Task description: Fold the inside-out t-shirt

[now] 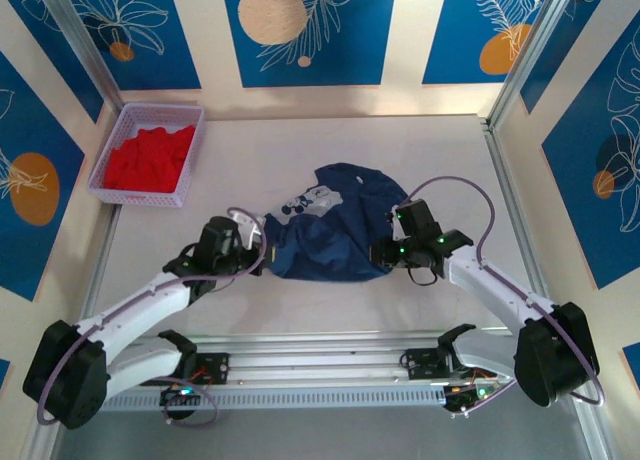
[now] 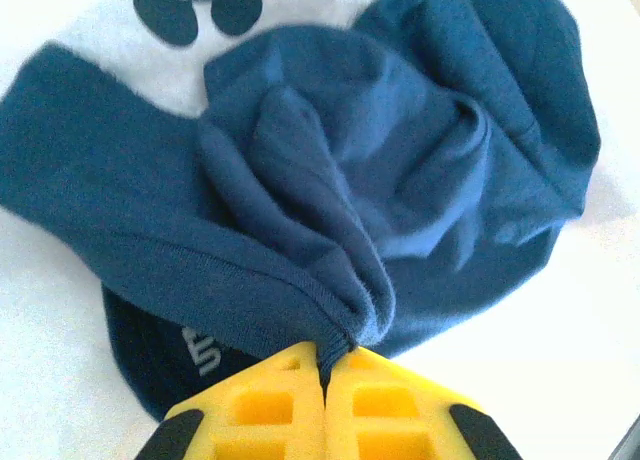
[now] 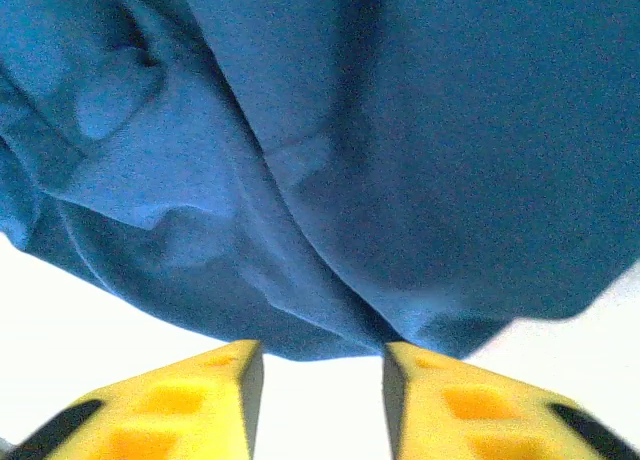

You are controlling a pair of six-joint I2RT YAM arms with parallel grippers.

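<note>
Pinching the navy blue cloth t-shirt point(image 1: 330, 230) on the white table point(image 1: 300, 145), the left gripper point(image 2: 323, 365) anchors its hem while the right gripper point(image 3: 323, 355), fingers parted, seemingly empty, should grip the opposite edge squarely.

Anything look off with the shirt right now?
Yes: the t-shirt lies bunched and twisted, not flat. The left gripper pinches a gathered hem; the right gripper stands open, holding nothing.
</note>
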